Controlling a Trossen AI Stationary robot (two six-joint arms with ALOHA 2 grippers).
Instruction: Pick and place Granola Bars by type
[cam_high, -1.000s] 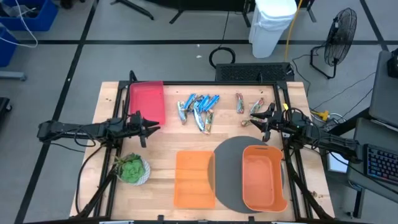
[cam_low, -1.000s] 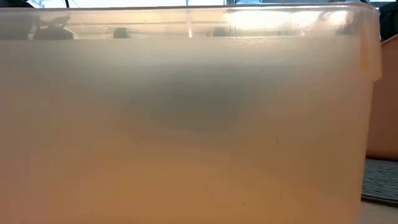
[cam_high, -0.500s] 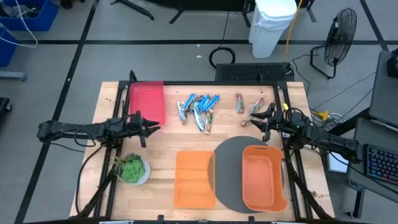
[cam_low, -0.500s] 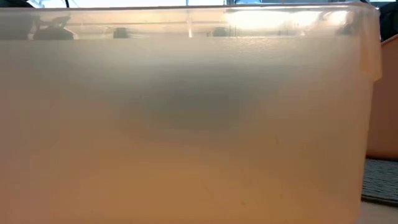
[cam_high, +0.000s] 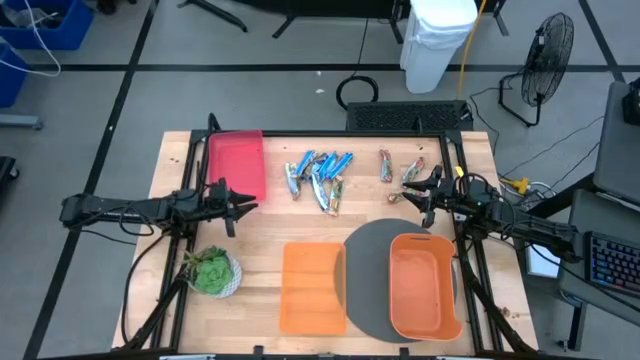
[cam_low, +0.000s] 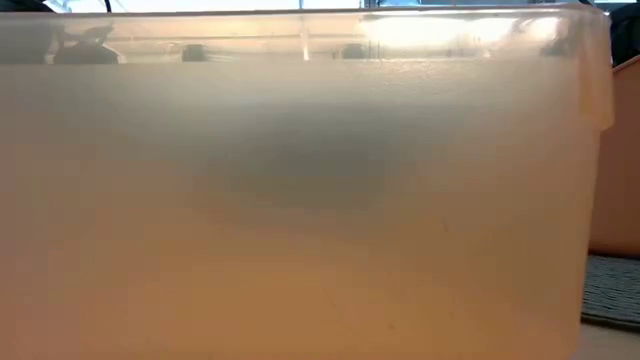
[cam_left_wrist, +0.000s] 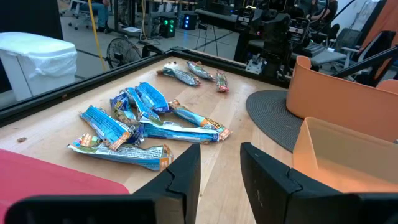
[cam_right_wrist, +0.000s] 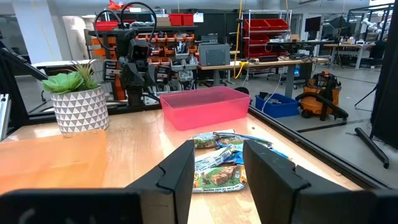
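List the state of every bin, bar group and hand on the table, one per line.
Red bin: empty.
Orange bin: empty, on the grey mat.
Clear orange bin: empty.
Blue bars: loose pile, unsorted.
Bars near the right hand: loose, unsorted.
Left hand: open, empty.
Right hand: open, empty.

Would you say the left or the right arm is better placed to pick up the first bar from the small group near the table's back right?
Probably the right: its open gripper hovers just beside those bars, while the left gripper waits farther away, near the red bin.
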